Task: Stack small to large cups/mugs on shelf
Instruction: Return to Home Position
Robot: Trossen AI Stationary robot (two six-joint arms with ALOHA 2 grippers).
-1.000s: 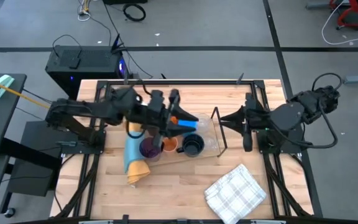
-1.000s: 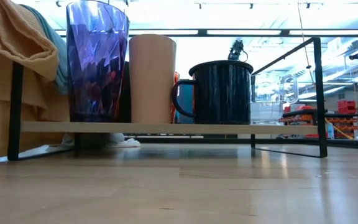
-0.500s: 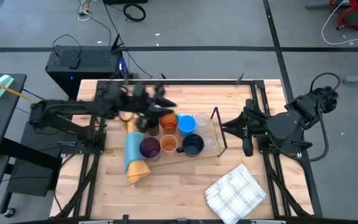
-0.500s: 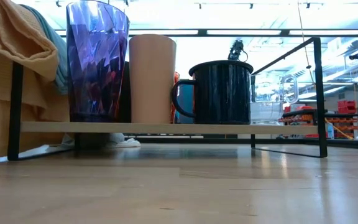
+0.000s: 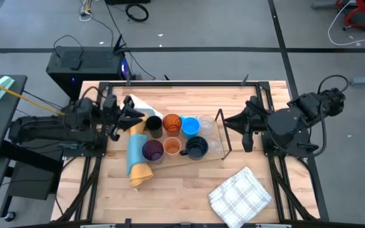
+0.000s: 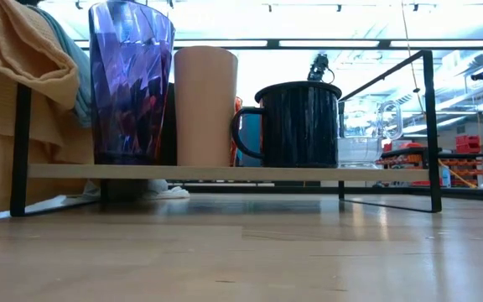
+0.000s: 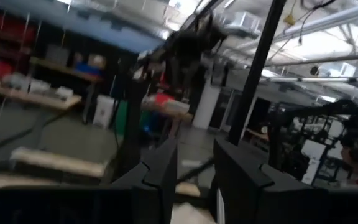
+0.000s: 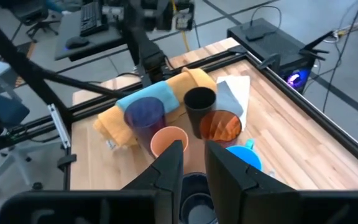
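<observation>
Seemingly empty and narrowly parted, left hand (image 5: 130, 116) and right hand (image 5: 229, 120) flank the shelf (image 5: 222, 130); a wide swing could topple the black cup (image 5: 153, 125)

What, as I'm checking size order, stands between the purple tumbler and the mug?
The peach cup, between purple tumbler and mug on the shelf; the low view shows it plainly.

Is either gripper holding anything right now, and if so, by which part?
Nothing is held. The left gripper and the right gripper are both open with nothing between the fingers, and both are well apart from the cups.
</observation>
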